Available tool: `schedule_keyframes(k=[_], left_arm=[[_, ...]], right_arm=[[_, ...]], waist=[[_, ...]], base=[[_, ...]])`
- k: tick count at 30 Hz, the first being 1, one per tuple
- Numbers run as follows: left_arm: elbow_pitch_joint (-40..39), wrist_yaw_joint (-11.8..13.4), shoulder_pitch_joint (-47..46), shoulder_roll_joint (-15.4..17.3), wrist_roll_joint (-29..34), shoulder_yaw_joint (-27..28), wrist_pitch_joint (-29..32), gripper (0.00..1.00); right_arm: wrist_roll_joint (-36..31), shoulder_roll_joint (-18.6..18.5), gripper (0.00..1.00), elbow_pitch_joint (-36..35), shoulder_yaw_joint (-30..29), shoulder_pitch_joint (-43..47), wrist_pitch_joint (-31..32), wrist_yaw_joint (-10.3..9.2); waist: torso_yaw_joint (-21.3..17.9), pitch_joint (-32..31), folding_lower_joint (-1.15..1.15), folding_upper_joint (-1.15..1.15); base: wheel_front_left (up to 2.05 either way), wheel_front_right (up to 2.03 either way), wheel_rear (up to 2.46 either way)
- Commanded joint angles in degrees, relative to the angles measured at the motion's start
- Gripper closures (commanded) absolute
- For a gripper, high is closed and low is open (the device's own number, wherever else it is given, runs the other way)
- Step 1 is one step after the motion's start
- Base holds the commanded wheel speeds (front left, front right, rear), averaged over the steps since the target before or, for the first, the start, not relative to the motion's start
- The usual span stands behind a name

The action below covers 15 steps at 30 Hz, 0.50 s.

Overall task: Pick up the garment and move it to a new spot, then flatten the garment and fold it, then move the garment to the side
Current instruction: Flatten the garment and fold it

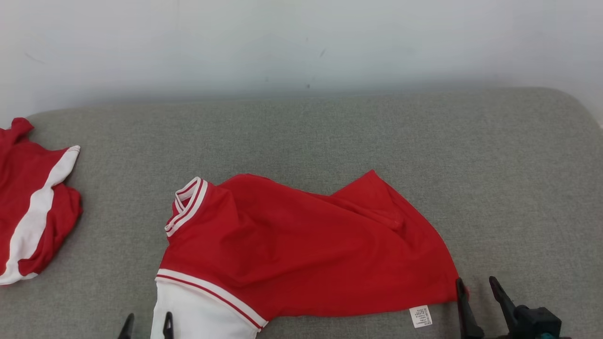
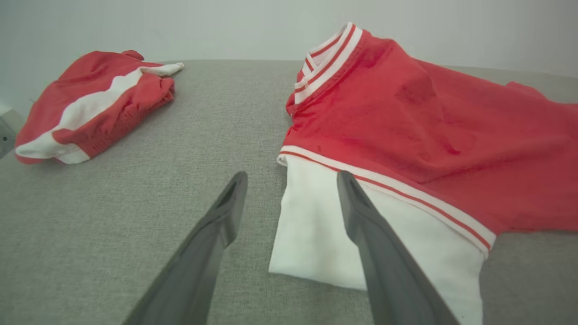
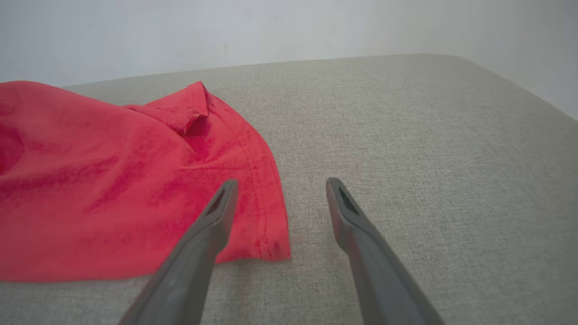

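**Left gripper (image 2: 291, 180) and right gripper (image 3: 281, 184) spread wide at the two near ends of the garment (image 1: 306, 235)**

Left gripper: fingers fully apart, nothing between them gripped. In the left wrist view its right-hand finger lies across the white sleeve (image 2: 316, 225). Its other finger is over bare grey padded surface (image 1: 330, 136). The sleeve's outer edge runs up the gap between the two. Contact with the cloth: cannot tell.

Right gripper: also released, holding nothing. In the right wrist view its left-hand finger overlaps the hem corner (image 3: 275, 243) and the other finger sits over bare surface. That corner lies just inside the gap. In the head view the same finger's tip stands right at the red corner.

Garment: red shirt, lying on the near middle of the surface.
- Collar (image 1: 187, 205), striped red and white, is toward the robot's left and stands up a little.
- White sleeve has a red-and-white band where it meets the body, and runs off the near edge of the head view.
- Hem end is toward the robot's right. A raised fold peaks at the far right part.
- Cloth is not flat; shallow creases run across the body.
- A small white label (image 1: 420, 316) sticks out from the near edge, just left of the right gripper.

Further out: a second red-and-white garment (image 1: 33, 207) is bunched at the far left of the surface, well apart from the shirt. A pale wall (image 1: 301, 42) rises behind the surface.
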Motion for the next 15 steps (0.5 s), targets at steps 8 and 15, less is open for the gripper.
schedule_keyframes(k=[8,15], left_arm=[[11.4,0.0,-5.3,2.7,-2.5,-4.8,-0.2,0.0],[18.3,0.0,-8.3,3.6,-5.9,-7.7,-0.2,0.0]], right_arm=[[0.0,-0.3,0.0,10.8,0.8,-5.9,-0.1,-0.13],[0.9,0.4,0.0,18.6,2.4,-9.0,0.0,-0.13]], waist=[[0.0,1.8,0.0,0.0],[0.2,2.0,0.0,0.0]], base=[[0.0,0.0,0.0],[0.0,0.0,0.0]])
